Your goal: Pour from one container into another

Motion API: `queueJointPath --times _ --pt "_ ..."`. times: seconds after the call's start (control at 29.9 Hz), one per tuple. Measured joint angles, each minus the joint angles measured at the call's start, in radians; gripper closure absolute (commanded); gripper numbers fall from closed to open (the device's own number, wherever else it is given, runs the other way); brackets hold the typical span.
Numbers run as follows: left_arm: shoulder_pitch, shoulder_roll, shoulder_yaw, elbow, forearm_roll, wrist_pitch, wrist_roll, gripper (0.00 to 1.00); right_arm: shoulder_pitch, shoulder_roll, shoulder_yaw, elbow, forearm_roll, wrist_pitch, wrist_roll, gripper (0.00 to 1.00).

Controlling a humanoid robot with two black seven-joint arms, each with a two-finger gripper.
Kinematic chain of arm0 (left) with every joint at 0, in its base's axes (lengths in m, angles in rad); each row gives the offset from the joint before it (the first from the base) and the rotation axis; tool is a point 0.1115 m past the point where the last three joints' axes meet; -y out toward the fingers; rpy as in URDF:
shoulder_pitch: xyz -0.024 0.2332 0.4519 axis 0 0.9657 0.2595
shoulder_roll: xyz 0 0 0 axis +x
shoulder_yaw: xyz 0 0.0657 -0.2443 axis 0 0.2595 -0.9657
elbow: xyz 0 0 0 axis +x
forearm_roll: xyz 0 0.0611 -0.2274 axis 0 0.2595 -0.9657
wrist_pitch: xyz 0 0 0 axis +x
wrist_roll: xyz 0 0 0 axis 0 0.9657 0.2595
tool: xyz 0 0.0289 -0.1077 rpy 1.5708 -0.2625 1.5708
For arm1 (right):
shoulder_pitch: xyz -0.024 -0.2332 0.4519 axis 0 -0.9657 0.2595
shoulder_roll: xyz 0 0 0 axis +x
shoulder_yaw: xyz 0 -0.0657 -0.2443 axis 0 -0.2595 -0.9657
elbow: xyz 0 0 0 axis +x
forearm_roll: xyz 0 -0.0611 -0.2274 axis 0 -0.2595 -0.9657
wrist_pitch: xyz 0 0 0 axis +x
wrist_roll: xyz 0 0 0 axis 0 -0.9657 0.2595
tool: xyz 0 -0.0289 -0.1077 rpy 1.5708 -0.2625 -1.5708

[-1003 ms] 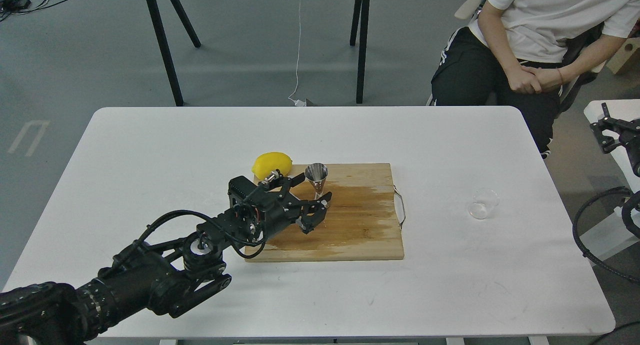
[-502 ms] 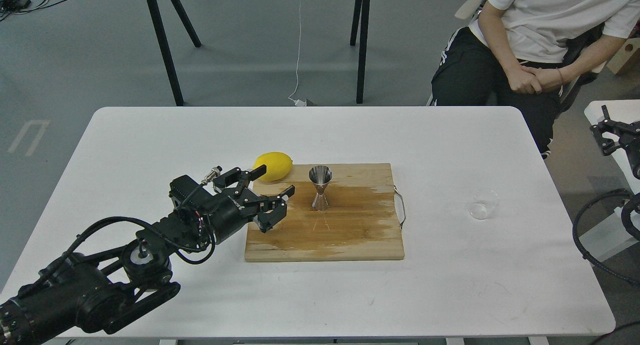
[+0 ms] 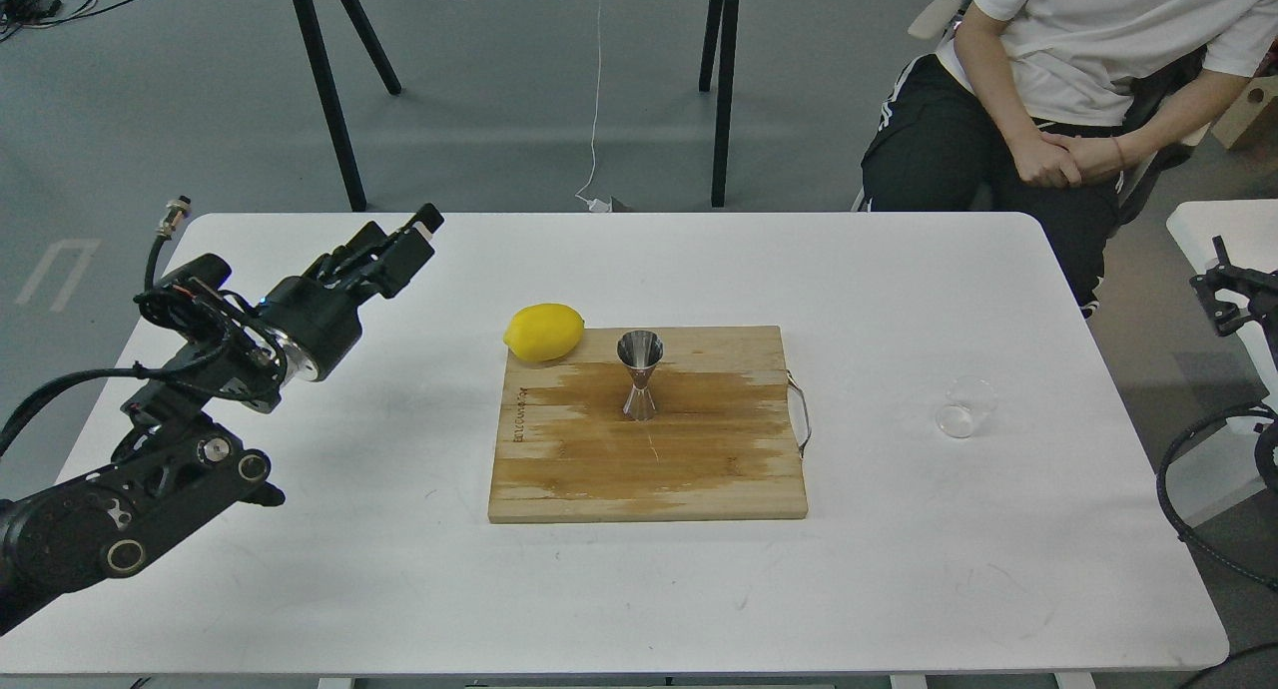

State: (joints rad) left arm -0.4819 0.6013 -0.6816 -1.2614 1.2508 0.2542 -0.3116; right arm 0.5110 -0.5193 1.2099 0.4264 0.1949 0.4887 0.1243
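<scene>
The steel jigger (image 3: 639, 374) stands upright on the wooden cutting board (image 3: 719, 469), near its back middle, with nothing touching it. The small clear glass cup (image 3: 966, 407) sits on the white table to the right of the board, free of both grippers. My left gripper (image 3: 404, 242) is raised over the table's left part, far left of the jigger. Its fingers overlap in this view, so their gap does not show. My right gripper (image 3: 1220, 295) is a small dark shape at the right edge, beyond the table and right of the cup.
A yellow lemon (image 3: 544, 332) lies at the board's back left corner. A metal handle (image 3: 802, 414) sticks out of the board's right side. A seated person (image 3: 1058, 90) is behind the table's far right corner. Black cables (image 3: 1193, 489) hang at the right edge.
My left arm has pulled back from beside the jigger, moving left and upward away from the board. The jigger stays standing on the board. The right gripper has dropped slightly.
</scene>
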Motion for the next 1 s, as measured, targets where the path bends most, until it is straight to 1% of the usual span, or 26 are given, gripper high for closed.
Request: queueJointPath --times 0.03,0.07,0.13,0.17,0.3,0.37,0.47,0.6,0.7,0.9,1.0 --pt "-0.008 0.000 -0.019 0.004 -0.074 -0.037 -0.048 0.02 -0.002 -0.004 0.006 0.001 0.012 0.000 -0.002 0.00" --pt "-0.017 0.000 -0.039 0.012 -0.147 -0.082 -0.085 0.01 -0.003 -0.009 0.014 0.004 0.029 0.000 -0.004 0.00" --pt "-0.031 -0.001 -0.083 0.035 -0.288 -0.174 -0.123 0.01 0.003 -0.014 0.022 0.005 0.049 0.000 -0.006 0.00" --pt "-0.035 -0.004 -0.111 0.052 -0.367 -0.222 -0.132 0.00 0.014 -0.017 0.022 0.005 0.053 0.000 -0.007 0.00" --pt "-0.042 -0.030 -0.194 0.132 -0.626 -0.370 -0.141 0.00 0.057 -0.071 0.003 0.010 0.054 0.000 -0.019 0.00" --pt "-0.052 -0.046 -0.217 0.175 -0.726 -0.431 -0.142 0.00 0.060 -0.100 -0.023 0.012 0.058 0.000 -0.048 0.00" --pt "-0.061 -0.068 -0.253 0.245 -0.901 -0.522 -0.142 0.00 0.047 -0.112 -0.047 0.030 0.074 0.000 -0.108 0.00" --pt "-0.063 -0.081 -0.268 0.327 -1.128 -0.645 -0.136 0.00 -0.026 -0.106 -0.069 0.072 0.106 0.000 -0.135 0.02" --pt "-0.064 -0.082 -0.270 0.348 -1.225 -0.689 -0.125 0.00 -0.083 -0.098 -0.073 0.129 0.125 0.000 -0.144 0.02" --pt "-0.062 -0.092 -0.270 0.439 -1.277 -0.702 -0.115 0.00 -0.260 -0.057 -0.063 0.303 0.256 0.000 -0.144 0.02" --pt "-0.062 -0.097 -0.270 0.454 -1.289 -0.702 -0.114 0.00 -0.362 -0.043 -0.061 0.388 0.320 0.000 -0.140 0.02"
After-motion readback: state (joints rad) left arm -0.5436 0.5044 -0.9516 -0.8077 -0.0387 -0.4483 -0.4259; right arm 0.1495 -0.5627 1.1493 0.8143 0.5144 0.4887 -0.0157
